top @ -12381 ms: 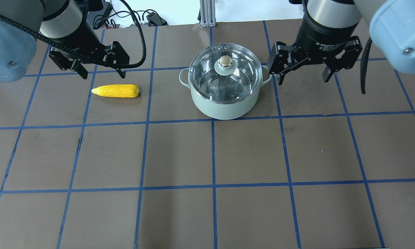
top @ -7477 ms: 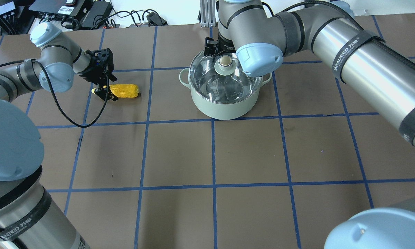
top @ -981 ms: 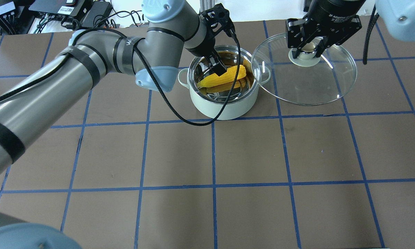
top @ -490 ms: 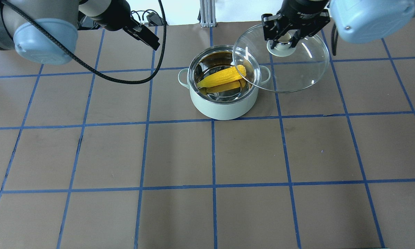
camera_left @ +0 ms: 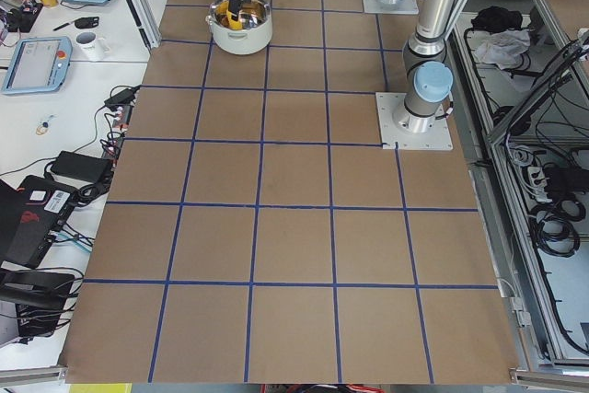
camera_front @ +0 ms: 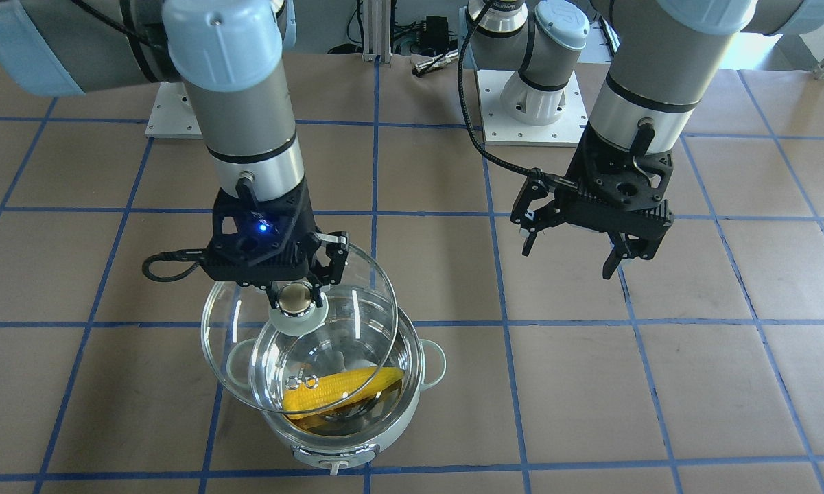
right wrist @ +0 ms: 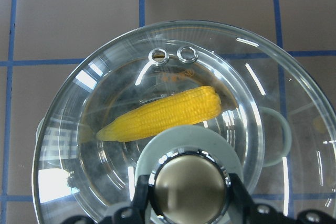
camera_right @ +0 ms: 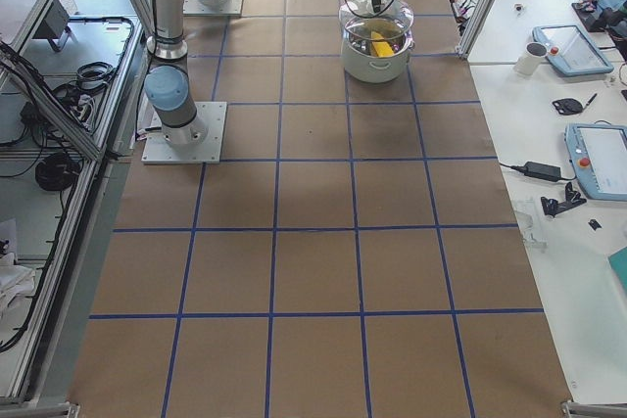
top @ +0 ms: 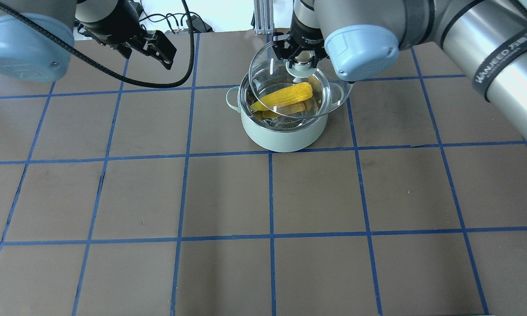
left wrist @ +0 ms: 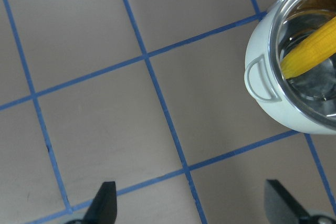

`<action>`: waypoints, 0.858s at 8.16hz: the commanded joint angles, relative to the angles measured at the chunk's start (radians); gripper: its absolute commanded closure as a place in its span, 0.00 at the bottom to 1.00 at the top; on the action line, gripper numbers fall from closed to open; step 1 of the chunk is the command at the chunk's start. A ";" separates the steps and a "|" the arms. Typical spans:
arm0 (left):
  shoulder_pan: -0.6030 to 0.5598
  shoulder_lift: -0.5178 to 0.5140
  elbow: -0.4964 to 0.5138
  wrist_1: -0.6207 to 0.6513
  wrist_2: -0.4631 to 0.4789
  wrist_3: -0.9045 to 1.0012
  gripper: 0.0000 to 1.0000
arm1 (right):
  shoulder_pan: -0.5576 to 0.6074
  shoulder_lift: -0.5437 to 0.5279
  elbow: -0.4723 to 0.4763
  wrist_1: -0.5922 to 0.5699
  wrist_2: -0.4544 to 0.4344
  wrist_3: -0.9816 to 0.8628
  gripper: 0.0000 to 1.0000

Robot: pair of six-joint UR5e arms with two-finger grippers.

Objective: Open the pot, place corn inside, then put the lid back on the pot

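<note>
**Step in hand: replacing the lid.** The right gripper [camera_front: 295, 299], jaws clenched on the lid's [camera_front: 346, 302] top, holds it above the pot [camera_front: 384, 439], offset toward two o'clock in the overhead view. The corn [camera_front: 339, 387] lies inside. The left gripper [camera_front: 568, 261] hangs at ten o'clock, jaws released. Next: centre, then lower.

Desk [top: 228, 197]: flat brown surface, marked into squares by blue tape lines [top: 271, 193]. Pot [top: 283, 134] stands upright directly on it, upper centre of the overhead view, base at a tape crossing. White mounting plates [camera_front: 501, 130] sit on it along the front-facing view's top.
</note>
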 commanded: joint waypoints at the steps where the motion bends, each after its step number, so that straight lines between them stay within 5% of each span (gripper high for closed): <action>1: 0.003 0.049 -0.012 -0.137 0.055 -0.256 0.00 | 0.044 0.060 -0.005 -0.054 -0.008 0.056 0.64; 7: 0.000 0.049 -0.019 -0.137 0.051 -0.288 0.00 | 0.046 0.124 0.002 -0.105 -0.005 0.072 0.64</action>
